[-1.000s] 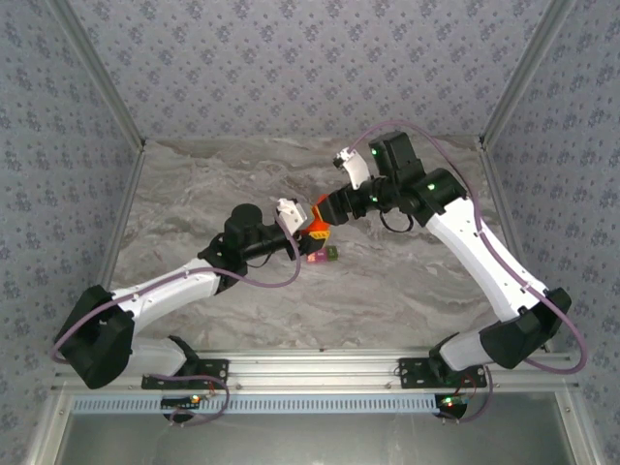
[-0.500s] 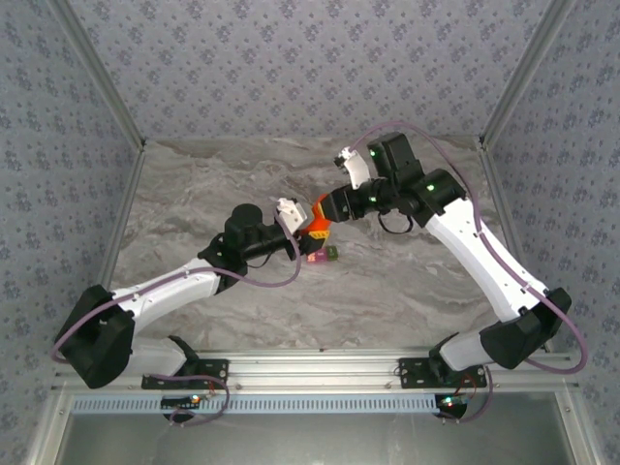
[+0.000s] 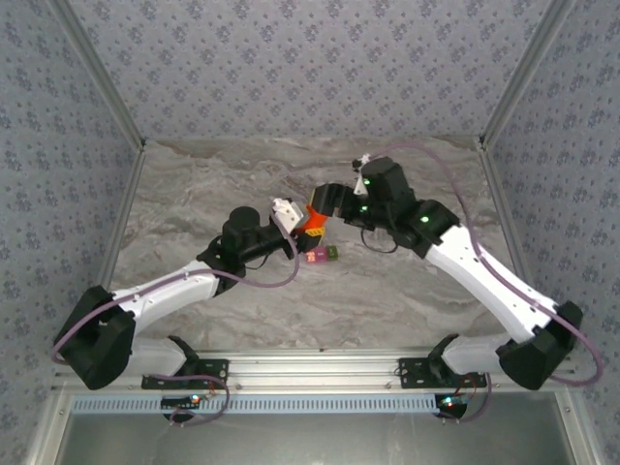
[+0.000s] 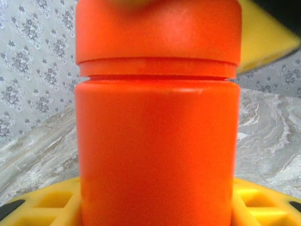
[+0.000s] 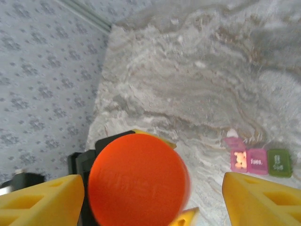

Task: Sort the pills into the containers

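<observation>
My left gripper (image 3: 308, 226) is shut on an orange bottle (image 3: 313, 225) and holds it upright above the table; in the left wrist view the bottle (image 4: 157, 141) stands between the yellow fingers (image 4: 47, 200), its cap on. My right gripper (image 3: 325, 202) hangs over the cap (image 5: 138, 186), open; in the right wrist view its right finger (image 5: 261, 200) is clear of the cap and its left finger is close beside it. The containers (image 3: 323, 255), a small joined pink and olive-green row (image 5: 257, 162), lie on the table below. One pink cell is open, with small pale pills (image 5: 239, 160) inside.
The marble table (image 3: 213, 184) is fenced by patterned walls with metal posts at the back corners. Both arms meet near its middle, with the containers just in front of them. Bare marble lies to the left, right and far side.
The right arm's wrist has turned, with the gripper still at the bottle's cap. The left arm and bottle have barely moved.
</observation>
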